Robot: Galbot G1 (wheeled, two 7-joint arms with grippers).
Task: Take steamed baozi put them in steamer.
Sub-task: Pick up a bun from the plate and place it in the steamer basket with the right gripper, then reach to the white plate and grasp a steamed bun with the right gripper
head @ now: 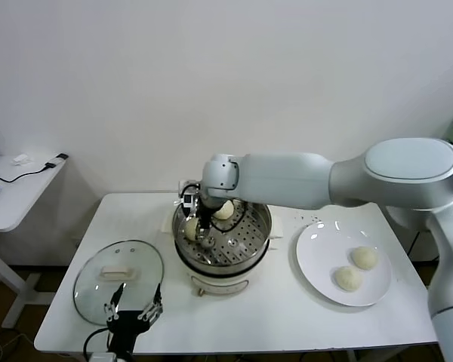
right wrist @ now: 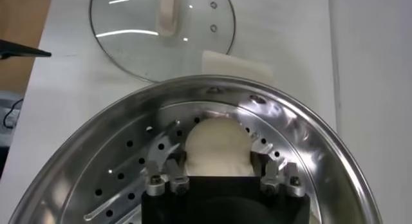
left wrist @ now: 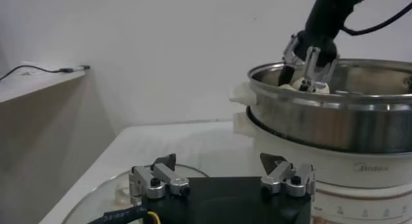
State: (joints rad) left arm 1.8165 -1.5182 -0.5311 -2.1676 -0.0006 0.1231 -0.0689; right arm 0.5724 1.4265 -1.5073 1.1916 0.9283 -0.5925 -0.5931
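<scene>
The right gripper [right wrist: 219, 174] stands open astride a bun [right wrist: 217, 148] on the steamer [head: 260, 226] tray, beside another bun [head: 223, 210]; lifting askew could nudge it; two buns [head: 355, 268] wait on the plate [head: 313, 256]; left gripper [head: 134, 313] idles open over the lid [head: 90, 283].

Bright, even indoor light with soft shadows; glare streaks the glass lid [right wrist: 162, 32] (wrist views slightly soft).

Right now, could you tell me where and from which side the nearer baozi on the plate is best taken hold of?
Probably grip the nearer baozi across its rounded middle, coming straight down from above. It sits low and domed on the flat plate, with the other bun close behind it, so place the fingers on its free left and right sides.
</scene>
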